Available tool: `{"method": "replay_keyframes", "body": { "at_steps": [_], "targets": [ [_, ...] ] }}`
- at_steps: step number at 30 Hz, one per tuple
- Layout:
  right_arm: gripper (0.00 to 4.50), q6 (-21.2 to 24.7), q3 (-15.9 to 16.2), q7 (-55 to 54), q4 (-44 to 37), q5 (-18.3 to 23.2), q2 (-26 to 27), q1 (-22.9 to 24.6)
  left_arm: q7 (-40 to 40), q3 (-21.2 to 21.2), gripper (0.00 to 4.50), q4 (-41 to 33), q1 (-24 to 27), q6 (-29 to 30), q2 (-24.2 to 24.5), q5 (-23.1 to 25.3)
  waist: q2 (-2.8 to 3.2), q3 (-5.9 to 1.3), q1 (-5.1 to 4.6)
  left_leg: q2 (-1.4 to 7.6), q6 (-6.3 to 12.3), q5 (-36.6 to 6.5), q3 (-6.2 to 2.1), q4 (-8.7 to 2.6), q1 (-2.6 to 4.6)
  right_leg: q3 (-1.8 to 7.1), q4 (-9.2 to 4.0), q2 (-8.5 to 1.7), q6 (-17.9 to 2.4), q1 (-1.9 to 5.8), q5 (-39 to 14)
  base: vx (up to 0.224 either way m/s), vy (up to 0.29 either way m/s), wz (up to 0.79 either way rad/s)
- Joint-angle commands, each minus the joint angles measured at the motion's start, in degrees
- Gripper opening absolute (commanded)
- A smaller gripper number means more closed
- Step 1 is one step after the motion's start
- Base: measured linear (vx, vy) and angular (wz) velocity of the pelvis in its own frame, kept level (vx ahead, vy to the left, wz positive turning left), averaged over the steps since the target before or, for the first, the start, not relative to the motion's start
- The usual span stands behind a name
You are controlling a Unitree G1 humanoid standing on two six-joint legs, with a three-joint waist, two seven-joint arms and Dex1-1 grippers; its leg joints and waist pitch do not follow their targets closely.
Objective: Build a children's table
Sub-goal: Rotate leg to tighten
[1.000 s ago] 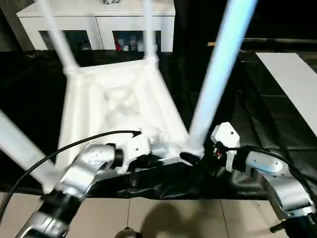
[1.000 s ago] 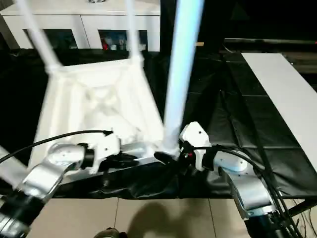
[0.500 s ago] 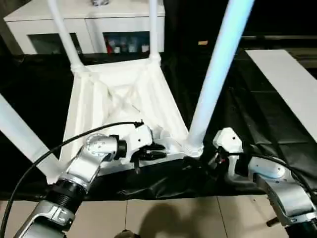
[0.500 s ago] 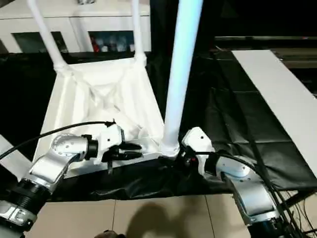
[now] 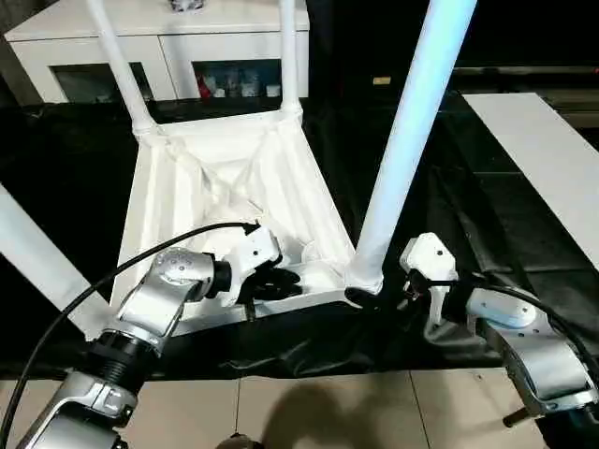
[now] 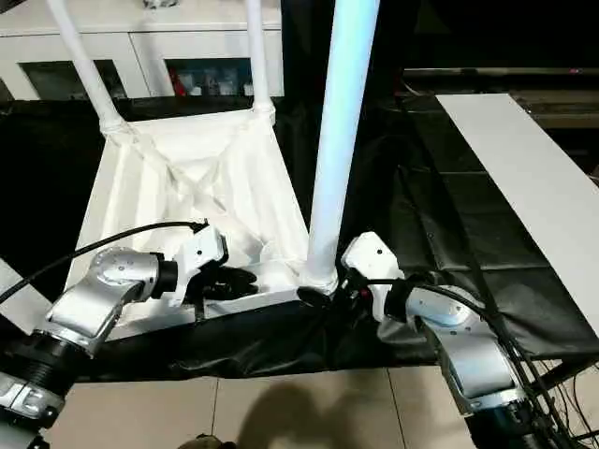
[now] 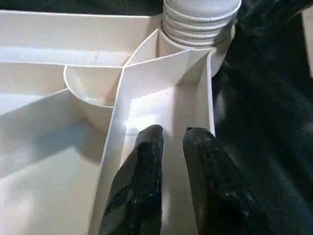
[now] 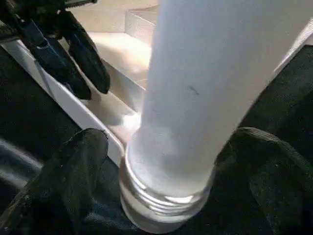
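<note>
Clearly ribbed tabletop (image 5: 225, 187) (white plastic).

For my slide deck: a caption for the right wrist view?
Right gripper open around the base of a white leg seated in the tabletop corner socket.

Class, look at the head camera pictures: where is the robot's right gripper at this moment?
The right gripper sits at the near right corner of the upturned tabletop, its open fingers either side of the base of the leg standing in that corner socket.
</note>
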Motion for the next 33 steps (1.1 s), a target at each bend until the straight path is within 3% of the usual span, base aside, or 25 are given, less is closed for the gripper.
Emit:
{"method": "replay_keyframes", "body": {
  "at_steps": [1, 4, 13, 16, 22, 27, 33],
  "targets": [
    [4.50, -0.75, 0.39, 0.10, 0.70, -0.44, -0.14, -1.01, -2.18, -1.67, 0.98, -1.64, 0.94, 1.26, 0.28, -0.60, -0.48, -3.82, -0.10, 2.26, 2.54, -8.46, -1.09, -3.64, 1.37, 2.28, -4.30, -4.15, -13.79, 1.84, -0.18, 0.000, 0.000, 0.00],
    [4.50, -0.92, 0.45, 0.16, 0.95, -0.59, -0.21, -1.27, -1.98, -2.03, 0.98, -1.34, 0.77, -0.76, 0.24, 0.08, -0.60, -3.82, 0.02, 2.25, 2.96, -8.20, -1.06, -3.56, 1.35, 2.27, -4.29, -4.17, -13.86, 1.87, 0.60, 0.000, 0.000, 0.00],
    [4.50, -1.27, 0.29, 0.14, 1.57, -0.89, 0.01, -1.61, -1.18, 1.08, 0.98, -4.27, 0.22, 4.43, -1.34, -4.20, -0.65, -3.80, 0.08, 2.27, 2.89, -8.25, -1.03, -3.59, 1.27, 2.26, -4.28, -4.22, -14.10, 1.95, 0.10, 0.000, 0.000, 0.00],
    [4.50, -1.44, 0.36, 0.15, 1.63, -0.96, 0.06, -1.55, -1.66, 1.23, 1.26, -5.14, 0.28, 5.64, -0.93, -4.77, -0.69, -3.70, 0.02, 2.12, 2.92, -8.72, -0.99, -3.56, 1.28, 2.26, -4.47, -4.17, -13.79, 1.91, -1.63, 0.000, 0.000, 0.00],
    [4.50, -1.65, 0.73, 0.16, 1.75, -1.16, 0.33, -1.58, -2.43, -2.93, 1.35, -6.98, 2.98, 2.75, 2.16, -0.58, -0.52, -3.70, -0.14, 2.29, 2.54, -9.02, -1.17, -3.75, 1.33, 2.30, -4.50, -4.06, -12.78, 1.84, -2.00, 0.000, 0.000, 0.00],
    [4.50, -1.63, 0.70, 0.13, 1.77, -1.19, 0.37, -1.60, -2.22, -3.71, 1.35, -7.36, 3.73, 3.35, 2.49, -0.37, -0.42, -3.64, -0.04, 2.31, 1.96, -10.31, -1.05, -3.81, 1.58, 2.32, -4.63, -4.10, -13.20, 1.62, -2.97, 0.000, 0.000, 0.00],
    [4.50, -1.59, 0.64, 0.27, 1.69, -1.26, 0.32, -1.56, 3.11, -4.54, 1.35, -3.58, 3.33, 0.26, 1.75, 3.71, -0.55, -3.65, -0.10, 2.21, 2.00, -9.64, -1.09, -3.76, 1.36, 2.36, -4.63, -4.13, -12.63, 1.82, -2.39, 0.000, 0.000, 0.00]
  ]
}}
